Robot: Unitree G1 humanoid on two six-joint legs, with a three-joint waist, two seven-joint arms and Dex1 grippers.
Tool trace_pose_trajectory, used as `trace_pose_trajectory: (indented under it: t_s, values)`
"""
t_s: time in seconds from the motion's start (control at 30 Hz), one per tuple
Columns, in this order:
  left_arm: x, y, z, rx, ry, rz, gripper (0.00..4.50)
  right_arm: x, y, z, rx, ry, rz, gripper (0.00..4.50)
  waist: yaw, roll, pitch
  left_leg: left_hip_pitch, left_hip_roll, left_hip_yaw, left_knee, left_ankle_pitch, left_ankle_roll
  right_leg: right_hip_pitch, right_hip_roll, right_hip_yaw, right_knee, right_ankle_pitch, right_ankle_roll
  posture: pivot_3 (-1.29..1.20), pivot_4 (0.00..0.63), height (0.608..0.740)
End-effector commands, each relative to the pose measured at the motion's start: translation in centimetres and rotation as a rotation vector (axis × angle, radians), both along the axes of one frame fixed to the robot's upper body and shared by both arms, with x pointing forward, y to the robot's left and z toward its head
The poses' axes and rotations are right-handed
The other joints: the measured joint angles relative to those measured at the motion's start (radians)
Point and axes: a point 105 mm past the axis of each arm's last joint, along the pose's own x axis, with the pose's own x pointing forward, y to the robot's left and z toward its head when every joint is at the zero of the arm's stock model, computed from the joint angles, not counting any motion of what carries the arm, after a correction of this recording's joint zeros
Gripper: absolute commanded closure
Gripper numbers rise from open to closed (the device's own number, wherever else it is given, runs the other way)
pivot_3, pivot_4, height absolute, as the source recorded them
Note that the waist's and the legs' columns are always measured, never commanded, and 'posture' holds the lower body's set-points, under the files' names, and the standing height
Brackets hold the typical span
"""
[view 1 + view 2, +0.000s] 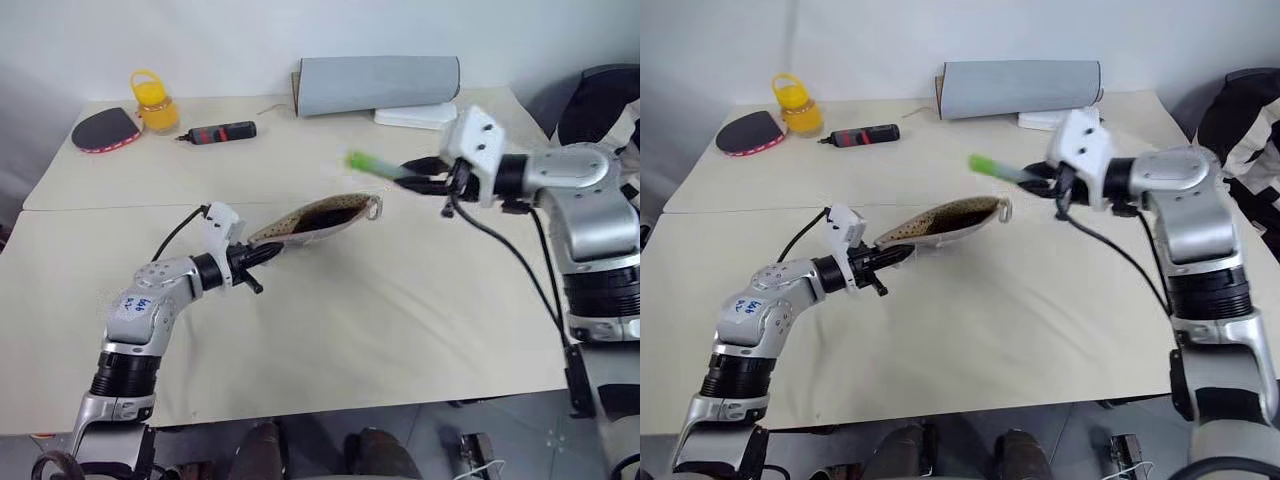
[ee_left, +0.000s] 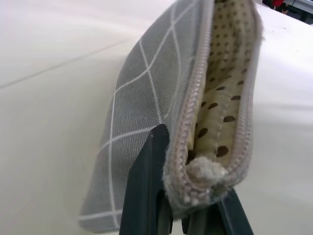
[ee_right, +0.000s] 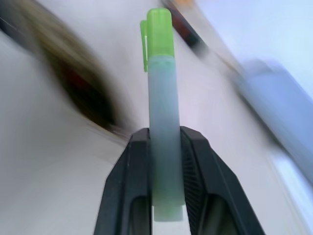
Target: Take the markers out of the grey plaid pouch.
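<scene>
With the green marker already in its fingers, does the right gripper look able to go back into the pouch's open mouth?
Probably not yet: the right gripper is shut on the green marker. The way itself looks free, since the left gripper holds the grey plaid pouch by one end with its mouth open.

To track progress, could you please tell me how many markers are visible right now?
1: a pale green marker gripped in the right end effector, lifted above the table. More may be hidden inside the grey plaid pouch.

A cream-covered table [image 1: 330, 330] is seen; at its far edge lie a red-rimmed paddle [image 1: 105, 128], a yellow jar [image 1: 154, 103], a black-and-red tool [image 1: 222, 132], and a grey rolled mat [image 1: 378, 84].
</scene>
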Motion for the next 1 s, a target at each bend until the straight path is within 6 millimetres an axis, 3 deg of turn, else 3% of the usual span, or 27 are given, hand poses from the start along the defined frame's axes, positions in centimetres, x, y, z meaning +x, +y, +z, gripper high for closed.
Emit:
trace_pose_trajectory:
  t_s: [0.03, 0.23, 0.43, 0.47, 0.67, 0.9, 1.0]
  values:
    - [-0.7, -1.1, 1.0, -0.026, -0.045, -0.044, 4.5, 1.1, -3.7, -3.7, -0.129, -0.003, -0.138, 4.07, -0.001, -0.001, 0.0, 0.0, 0.0, 0.0, 0.0, 0.0, 0.0, 0.0, 0.0, 0.0, 0.0, 0.0, 0.0, 0.0, 0.15, 0.74]
    - [-0.9, -1.3, 1.0, -0.024, -0.045, -0.061, 4.5, 0.6, -4.6, -8.9, -0.241, 0.062, -0.142, 4.07, -0.015, 0.0, 0.001, 0.0, 0.002, 0.005, -0.002, 0.0, 0.0, -0.003, 0.003, 0.005, 0.0, 0.0, 0.0, 0.0, 0.15, 0.74]
    - [-1.0, -1.3, 1.0, -0.019, -0.04, -0.065, 4.5, 0.1, -3.8, -10.6, -0.177, 0.131, -0.124, 4.07, -0.026, 0.0, 0.001, 0.001, 0.002, 0.005, -0.003, 0.0, -0.001, -0.003, 0.003, 0.005, 0.001, 0.0, 0.0, 0.0, 0.15, 0.74]
    - [-1.0, -1.4, 0.9, -0.02, -0.038, -0.068, 4.5, 0.1, -3.8, -10.4, -0.143, 0.145, -0.126, 3.72, -0.026, 0.0, 0.001, 0.001, 0.002, 0.005, -0.003, 0.0, -0.001, -0.002, 0.003, 0.005, 0.001, 0.0, 0.0, 0.0, 0.15, 0.74]
    - [-0.9, -1.9, 0.9, -0.03, -0.038, -0.077, 4.5, -1.0, -3.0, -8.4, -0.105, 0.169, -0.069, 1.86, -0.024, 0.0, 0.001, 0.001, 0.002, 0.005, -0.003, 0.0, -0.001, -0.002, 0.003, 0.005, 0.001, 0.0, 0.0, 0.0, 0.15, 0.74]
    - [-0.9, -2.2, 0.9, -0.044, -0.03, -0.084, 4.5, -2.0, 0.4, -1.3, 0.095, 0.093, 0.052, 1.86, -0.024, 0.001, 0.001, 0.001, 0.002, 0.005, -0.003, 0.0, -0.001, -0.002, 0.003, 0.005, 0.001, 0.0, 0.0, 0.0, 0.15, 0.74]
    - [-0.7, -2.3, 1.1, -0.058, -0.027, -0.084, 4.5, -3.5, 3.7, 2.0, 0.172, 0.074, 0.194, 1.86, -0.025, 0.001, 0.001, 0.001, 0.002, 0.005, -0.003, 0.0, -0.001, -0.003, 0.003, 0.005, 0.001, 0.0, 0.0, 0.0, 0.15, 0.74]
